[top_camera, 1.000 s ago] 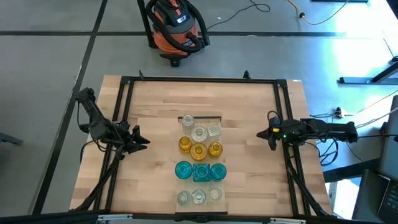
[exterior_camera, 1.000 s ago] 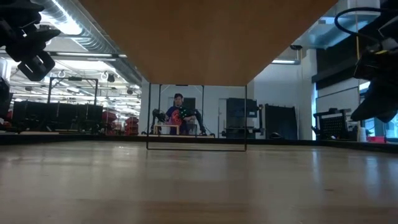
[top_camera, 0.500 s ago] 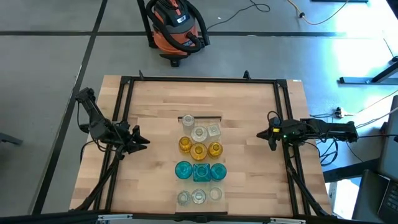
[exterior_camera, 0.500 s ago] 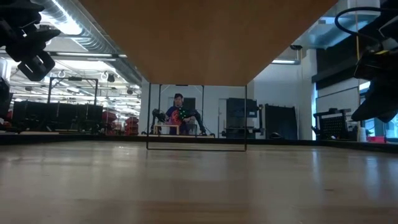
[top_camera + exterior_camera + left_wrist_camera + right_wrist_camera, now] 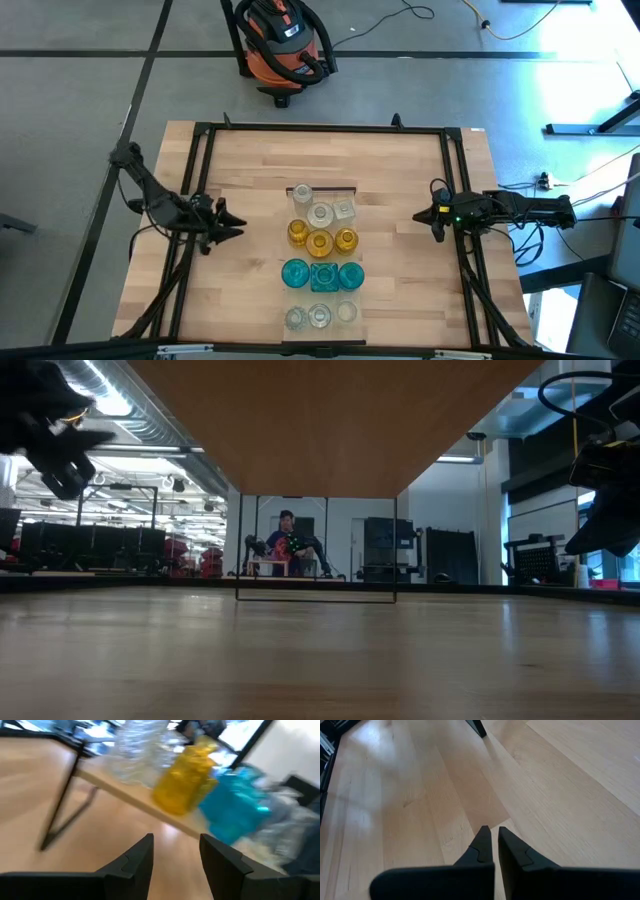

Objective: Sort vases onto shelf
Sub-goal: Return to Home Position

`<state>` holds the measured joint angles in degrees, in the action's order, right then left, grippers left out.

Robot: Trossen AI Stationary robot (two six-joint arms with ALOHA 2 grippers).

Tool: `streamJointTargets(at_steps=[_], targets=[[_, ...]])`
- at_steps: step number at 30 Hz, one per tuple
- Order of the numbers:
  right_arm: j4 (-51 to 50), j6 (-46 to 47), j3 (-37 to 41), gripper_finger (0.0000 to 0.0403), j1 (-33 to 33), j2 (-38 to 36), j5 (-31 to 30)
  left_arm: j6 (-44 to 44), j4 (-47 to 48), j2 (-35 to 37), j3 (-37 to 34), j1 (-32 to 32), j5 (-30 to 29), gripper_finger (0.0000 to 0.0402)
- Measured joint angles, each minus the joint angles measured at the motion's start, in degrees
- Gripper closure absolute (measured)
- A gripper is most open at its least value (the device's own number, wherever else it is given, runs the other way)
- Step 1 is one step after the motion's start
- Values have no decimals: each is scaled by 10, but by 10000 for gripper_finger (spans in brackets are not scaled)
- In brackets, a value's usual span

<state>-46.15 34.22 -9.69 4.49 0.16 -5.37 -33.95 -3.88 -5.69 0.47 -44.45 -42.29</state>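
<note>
Nearest you, at the close end of the shelf [image 5: 330, 297], three clear vases [image 5: 319, 316] stand in a row across the plank. Behind them is a row of three teal vases [image 5: 323, 275], the middle one square. Next come three amber vases [image 5: 319, 240], side by side. Past those stand two more clear ones [image 5: 332, 211], and a last clear vase [image 5: 301, 193] sits just beside the black bar [image 5: 322, 187] at the shelf's far end. All the rows lie close together along the middle of the table [image 5: 250, 160].

Your left claw [image 5: 232, 225] hangs over the table's left side, level with the amber row and well apart from it, pointing at the shelf. Its wrist view shows the fingers [image 5: 145, 852] partly open with nothing between them, and blurred clear, amber and teal glass on the plank ahead. Your right claw [image 5: 422, 214] waits over the right side, also pointing inward. Its fingers [image 5: 481, 845] are drawn almost together over bare wood and hold nothing.

Beyond the far edge, an orange and black vacuum cleaner [image 5: 283, 45] stands on the floor. In the low view a person [image 5: 288, 540] shows deep in the room.
</note>
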Motion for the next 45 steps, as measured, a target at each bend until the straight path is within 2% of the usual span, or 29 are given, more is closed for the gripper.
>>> streamJointTargets(at_steps=[6,15,17,21,23,28,31,35,45], targets=[[0,0,0,402,0,0,0,0,0,-39,0,109,-1,250],[0,0,0,402,0,0,0,16,-17,-41,0,282,3,250],[0,0,0,402,0,0,0,67,-69,-37,0,313,73,250],[0,0,0,402,0,0,0,225,-163,-34,0,371,328,250],[0,0,0,402,0,0,0,277,-144,-14,0,392,381,250],[0,0,0,402,0,0,0,246,27,47,0,439,372,250],[0,0,0,402,0,0,0,294,31,55,0,468,427,250],[0,0,0,402,0,0,0,314,33,55,0,477,415,250],[0,0,0,402,0,0,0,297,33,55,0,477,417,250]])
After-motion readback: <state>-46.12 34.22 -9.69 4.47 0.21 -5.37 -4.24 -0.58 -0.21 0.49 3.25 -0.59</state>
